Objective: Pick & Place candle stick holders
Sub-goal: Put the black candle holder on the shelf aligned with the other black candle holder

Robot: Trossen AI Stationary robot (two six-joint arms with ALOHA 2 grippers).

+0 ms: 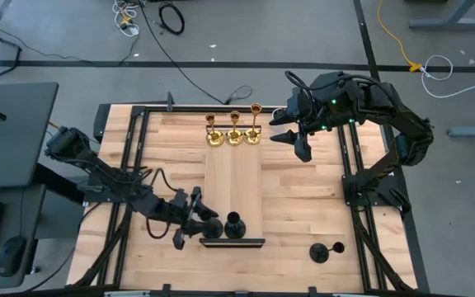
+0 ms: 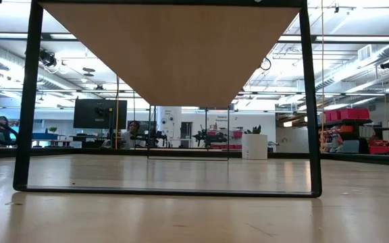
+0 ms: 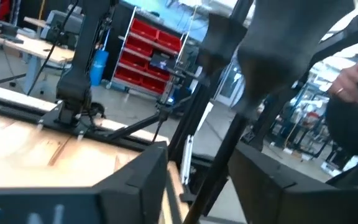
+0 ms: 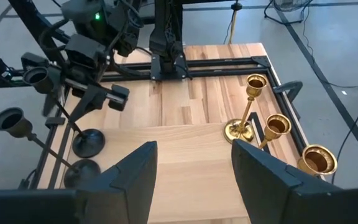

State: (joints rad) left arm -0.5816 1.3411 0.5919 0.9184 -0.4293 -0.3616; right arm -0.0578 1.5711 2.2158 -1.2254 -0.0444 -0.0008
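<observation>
1. Dark two-finger left gripper [image 3: 201,186]: my claw is spread, with the thin stem of a matte black candle stick holder [image 3: 225,149] standing in the gap. As far as I can tell, neither finger presses on it.
2. My landmark is the long pale raised wooden board [image 1: 233,181] mid-table. The left gripper [image 1: 196,226] sits at the board's near-left corner, and the holder between its fingers [image 1: 213,227] is at the board's near end.
3. A second matte black holder [image 1: 234,224] stands upright just beside it, also on the board's near end.
4. A third black holder [image 1: 326,250] stands upright on the table, off the board's near-right corner and well apart from the other two.
5. Three shiny brass holders [image 1: 234,134] stand in a row across the board's far end.
6. The right gripper [image 1: 301,145] waits just off the board's far-right corner, fingers apart and holding nothing.
7. I judge this to be the letting-go step. To do it well, I would widen the fingers evenly so neither drags the stem.
8. Then I would back out along the fingers' own line, away from the board, before lifting. Any sideways swing risks knocking the neighbour beside it.
</observation>
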